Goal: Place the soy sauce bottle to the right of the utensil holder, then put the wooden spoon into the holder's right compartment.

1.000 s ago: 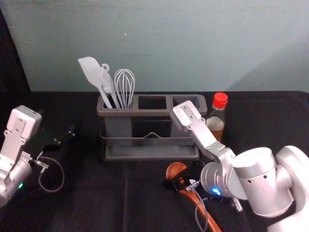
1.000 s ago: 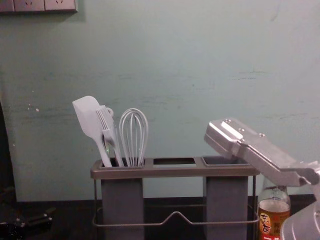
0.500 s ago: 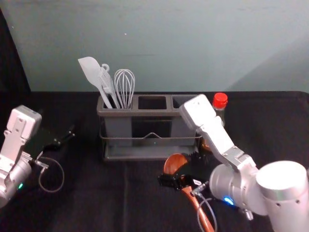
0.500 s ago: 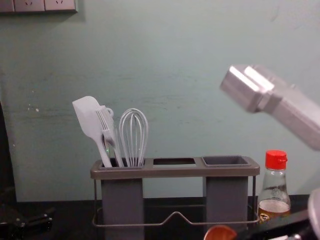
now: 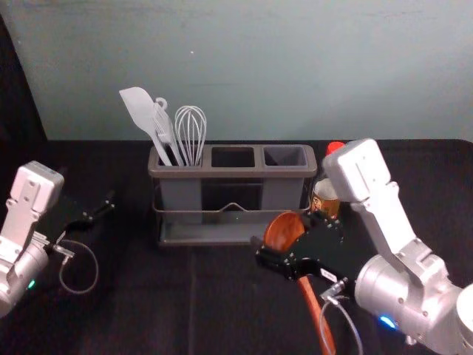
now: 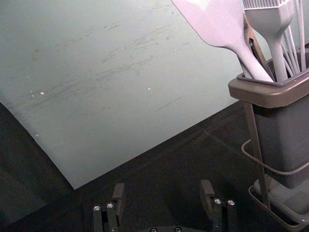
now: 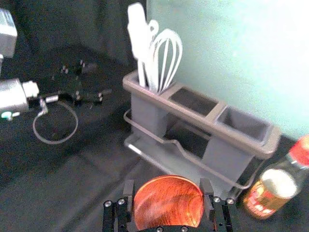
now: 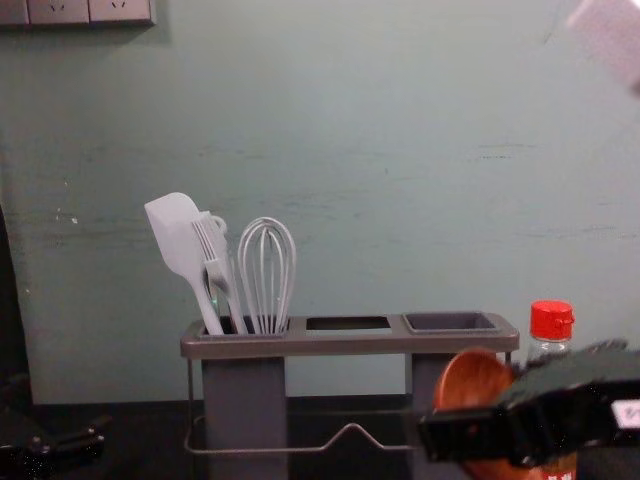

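Currently, nearest, the wooden spoon (image 5: 307,292) is held slanted over the right half of the black-clothed table (image 5: 148,310), the end of its handle cut off by the head view's lower border. Its bowl end is pinched between the fingers of the right gripper (image 5: 284,229), in front of the holder's right end; in the chest view the bowl is partly covered by the gripper. Over the table's left side, the left gripper (image 5: 109,203) is parked, fingers spread, its dark outline hard to separate from the cloth.

Farther back, the utensil holder (image 5: 233,182) is stood toward the table's far edge. Just beside its right end, the soy sauce bottle (image 5: 325,205) is found upright, partly hidden by the right arm in the head view. In the left compartment, something looped behind the brush (image 8: 212,250) is seen but cannot be identified. On the wall, the socket panels (image 8: 58,11) are cut off by the chest view's upper border.

Counted, near to far: one spoon, two grippers, one holder with three compartments, one bottle, one brush, one spatula (image 5: 139,109), one whisk (image 5: 191,133), three panels.
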Robot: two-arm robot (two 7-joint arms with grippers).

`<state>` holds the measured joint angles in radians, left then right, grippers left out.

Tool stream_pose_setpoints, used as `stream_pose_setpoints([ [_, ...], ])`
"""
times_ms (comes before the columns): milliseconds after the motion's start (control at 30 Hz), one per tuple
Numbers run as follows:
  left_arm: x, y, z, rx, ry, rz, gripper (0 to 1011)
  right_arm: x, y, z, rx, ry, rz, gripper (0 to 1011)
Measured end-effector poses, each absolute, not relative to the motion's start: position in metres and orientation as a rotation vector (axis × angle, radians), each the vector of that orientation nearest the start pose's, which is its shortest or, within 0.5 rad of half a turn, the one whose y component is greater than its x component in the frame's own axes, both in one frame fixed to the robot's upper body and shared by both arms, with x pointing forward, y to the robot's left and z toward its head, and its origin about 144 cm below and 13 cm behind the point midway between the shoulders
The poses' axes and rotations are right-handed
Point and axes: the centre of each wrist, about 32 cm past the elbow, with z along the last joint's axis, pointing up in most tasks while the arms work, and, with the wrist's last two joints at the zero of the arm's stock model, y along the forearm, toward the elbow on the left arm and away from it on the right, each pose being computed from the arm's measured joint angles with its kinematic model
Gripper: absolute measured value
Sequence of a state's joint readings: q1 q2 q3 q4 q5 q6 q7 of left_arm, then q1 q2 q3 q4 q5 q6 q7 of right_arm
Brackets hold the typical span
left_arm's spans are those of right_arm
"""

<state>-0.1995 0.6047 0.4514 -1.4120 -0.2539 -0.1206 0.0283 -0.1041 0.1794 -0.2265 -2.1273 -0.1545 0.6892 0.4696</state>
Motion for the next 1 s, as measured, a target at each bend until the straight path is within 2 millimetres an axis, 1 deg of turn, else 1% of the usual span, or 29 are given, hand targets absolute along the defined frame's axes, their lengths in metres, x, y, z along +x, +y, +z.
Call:
stream_pose_setpoints([
  [500,0.489,0.310,1.140,0.305,-0.285,1.248,1011,0.360,-0.210,1.266,-0.217,-0.153,-1.028,836],
  [733,0.489,0.310,1.140,0.305,-0.285,1.248,1011,0.352,-0.217,1.266,-0.154,-0.193,-1.052,836],
  [1000,0.489,0.310,1.140,0.304,-0.285,1.248,1011,0.348,-0.219,1.267,-0.141,-0.203,-1.067,836],
])
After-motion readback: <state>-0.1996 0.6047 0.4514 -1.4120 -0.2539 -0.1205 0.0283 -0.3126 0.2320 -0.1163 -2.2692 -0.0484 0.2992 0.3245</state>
